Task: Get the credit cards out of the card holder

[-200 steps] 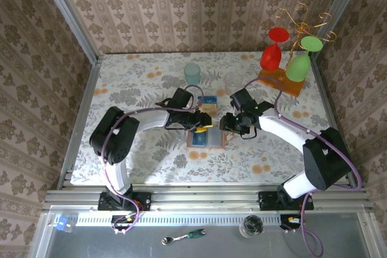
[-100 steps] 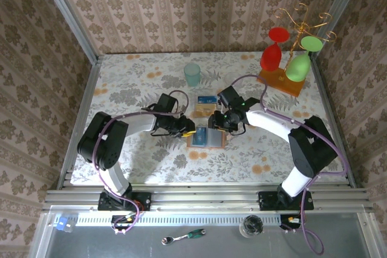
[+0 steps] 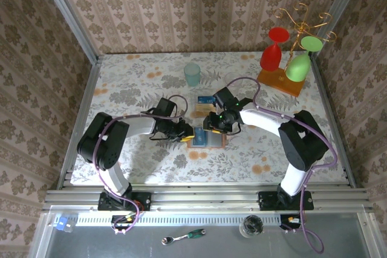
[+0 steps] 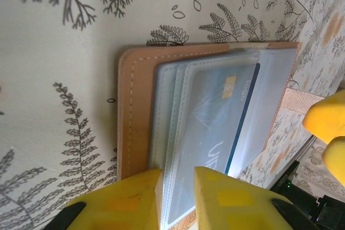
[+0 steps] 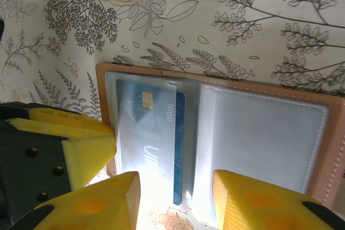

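Your left gripper: nearly closed, closing around clear plastic sleeve edge of open tan leather card holder, which lies flat on floral-print desk. Your right gripper: jaws apart, nothing between them, above holder. Blue credit card sits inside sleeve.

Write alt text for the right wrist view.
An open card holder lies on a leaf-print tablecloth, a blue card in its left sleeve, the right sleeve looking empty. The right gripper hangs open over its lower edge; the left gripper sits at its left edge.
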### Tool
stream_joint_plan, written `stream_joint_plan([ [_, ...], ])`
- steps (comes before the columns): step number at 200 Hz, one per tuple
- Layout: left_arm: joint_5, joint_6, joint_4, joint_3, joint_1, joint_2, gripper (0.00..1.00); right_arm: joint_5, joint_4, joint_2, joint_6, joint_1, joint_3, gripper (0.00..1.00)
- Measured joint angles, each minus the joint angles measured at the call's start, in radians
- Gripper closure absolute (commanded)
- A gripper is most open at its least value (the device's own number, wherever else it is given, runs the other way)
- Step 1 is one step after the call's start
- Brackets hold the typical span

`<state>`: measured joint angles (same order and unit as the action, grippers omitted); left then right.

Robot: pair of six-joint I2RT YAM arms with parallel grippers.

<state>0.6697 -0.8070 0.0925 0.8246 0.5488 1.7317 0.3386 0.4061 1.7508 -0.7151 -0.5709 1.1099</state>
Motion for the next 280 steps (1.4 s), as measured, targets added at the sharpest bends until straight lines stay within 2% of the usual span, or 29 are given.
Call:
stream_joint_plan([
  [59, -0.001, 0.0, 0.018, 0.003, 0.0, -0.022, 0.81, 0.034, -0.017, 0.027, -0.004, -0.002, 0.001, 0.61],
  [146, 0.001, 0.015, 0.041, 0.063, 0.0, -0.006, 0.95, 0.087, -0.084, 0.057, -0.034, -0.002, 0.001, 0.68],
  [280, 0.013, 0.033, 0.034, 0.051, -0.001, 0.042, 0.98, 0.127, -0.145, 0.11, -0.048, -0.002, -0.008, 0.7],
])
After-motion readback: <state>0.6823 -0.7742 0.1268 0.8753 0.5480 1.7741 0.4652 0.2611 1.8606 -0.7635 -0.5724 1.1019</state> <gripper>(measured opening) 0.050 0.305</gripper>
